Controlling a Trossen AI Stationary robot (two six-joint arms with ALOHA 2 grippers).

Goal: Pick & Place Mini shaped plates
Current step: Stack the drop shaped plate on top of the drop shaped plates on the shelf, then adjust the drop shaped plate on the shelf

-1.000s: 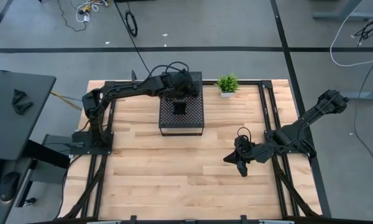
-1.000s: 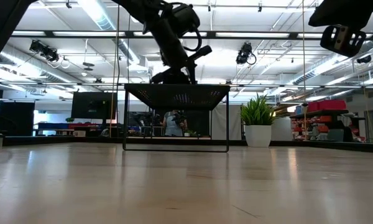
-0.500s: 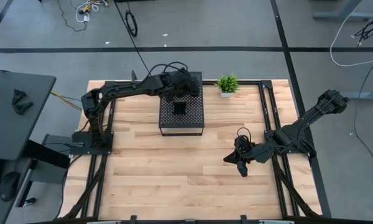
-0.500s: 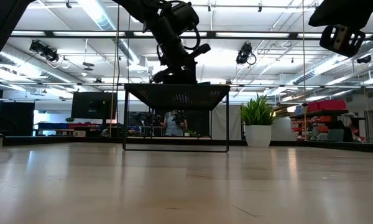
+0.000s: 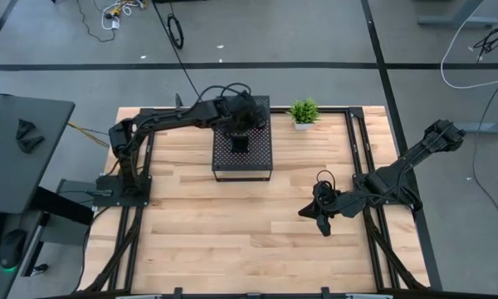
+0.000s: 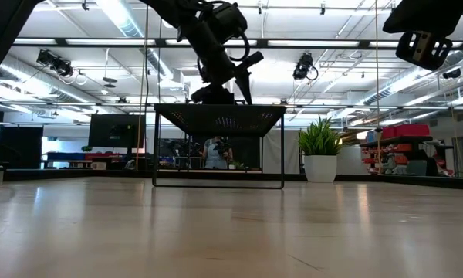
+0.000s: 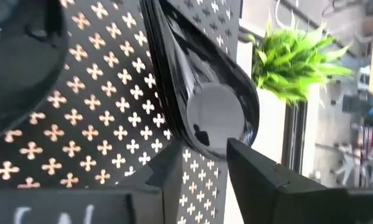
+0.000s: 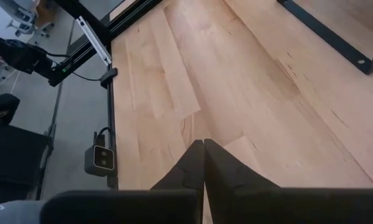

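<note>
1. Pale wooden planks make up the table (image 5: pixel 232 224), which carries one black perforated box (image 5: pixel 242 149) and one small green potted plant (image 5: pixel 303 112) just beside the box's far right corner.
2. Two dark arms are in the scene. The left arm reaches over the box, its left hand (image 5: pixel 247 116) above the box's far edge.
3. One mini shaped plate (image 7: pixel 202 93), glossy black and teardrop-shaped, shows in the left wrist view, lying on the box's perforated surface. The left hand's fingers (image 7: pixel 267 180) are spread on either side of its rounded end; whether they touch it cannot be told.
4. One more small dark item (image 5: pixel 240 144) lies in the middle of the box in the high view; its shape is too small to tell.
5. The right hand (image 5: pixel 319 213) hangs over bare table near the right side, its fingers pressed together on nothing.
6. Compared with half a second ago, the left hand has tilted slightly in the low view; the right arm, box and plant are unchanged.
</note>
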